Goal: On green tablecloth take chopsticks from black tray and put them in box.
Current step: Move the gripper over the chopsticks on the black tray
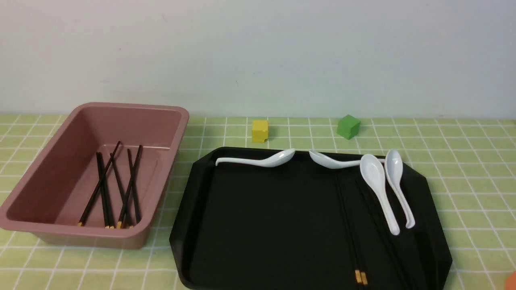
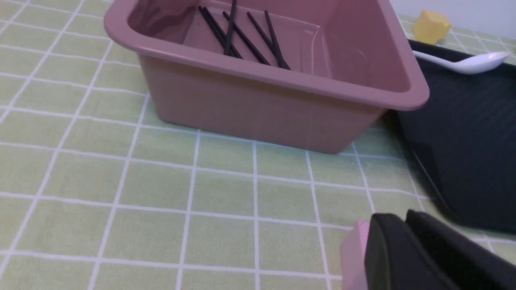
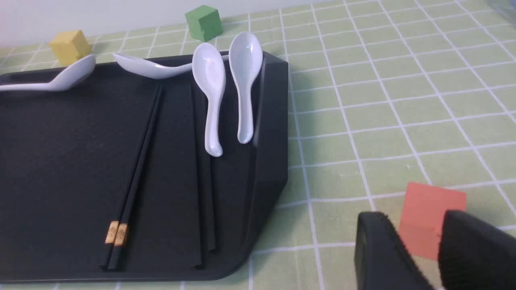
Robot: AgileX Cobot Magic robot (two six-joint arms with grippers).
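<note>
Lying in the right part of the black tray (image 1: 262, 225) were four chopsticks (image 1: 347, 221), thin, straight and dark. Two of them ran side by side and had yellow-gold bands close to the ends at the tray's near edge; the other two, plain dark, lay between this pair and the right edge. The tray was wide, smooth and black, with cut corners and a raised rim. Along its far edge rested two glossy white spoons (image 1: 266, 159), curved and ceramic-looking. Two more white spoons (image 1: 378, 189) lay close together near the far right corner, their bowls toward the far edge.

To the left of the tray, near the left edge of the table, stood the box (image 1: 96, 237), a deep bin of dusty-pink plastic with rounded corners and a rolled rim. Several chopsticks with gold ends lay inside, some of them crossed. A yellow cube (image 1: 260, 131) and a green cube (image 1: 348, 127) sat beyond the tray, near the table's far edge, on the green tablecloth (image 1: 475, 181) with its white square grid.

The left gripper (image 2: 399, 217) had its fingers closed together, near a pink block (image 2: 354, 253). The right gripper (image 3: 415, 217) was released, its dark fingers apart, near a flat-sided red block (image 3: 431, 213).
</note>
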